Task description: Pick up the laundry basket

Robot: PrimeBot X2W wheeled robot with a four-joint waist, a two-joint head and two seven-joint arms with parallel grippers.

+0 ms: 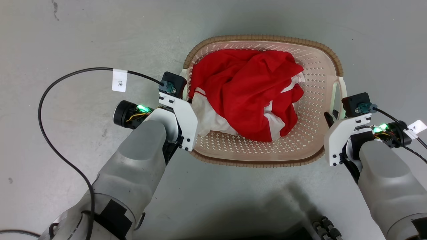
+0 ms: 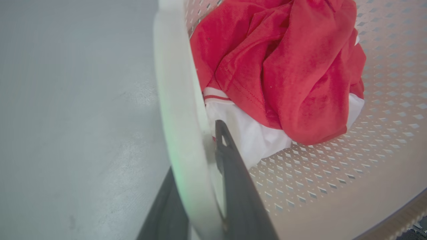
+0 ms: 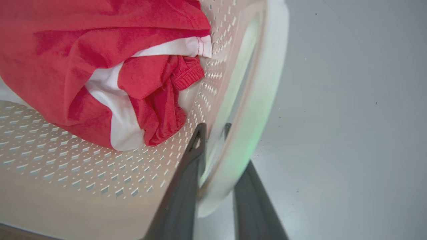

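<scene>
A cream plastic laundry basket [image 1: 260,162] with perforated walls and a brown woven-look rim sat on the grey concrete floor [image 1: 83,33] at the robot's 12 o'clock, flanked by both arms. The left gripper [image 2: 196,150] stood at the basket's 9 o'clock and was closed on the white left side handle [image 2: 176,100]. One dark finger [image 2: 233,180] lay inside the wall and the other outside, with the handle filling the gap between them. The right gripper [image 3: 213,128] stood at the basket's 3 o'clock and pinched the white right side handle [image 3: 263,100] in the same way, one finger on either side of the loop. A crumpled red-and-white garment [image 1: 247,90] lay heaped in the basket, spilling toward its 9 o'clock wall beside the left fingers. A black cable with a white tag [image 1: 119,80] looped over the floor at the left arm's 10 o'clock.
</scene>
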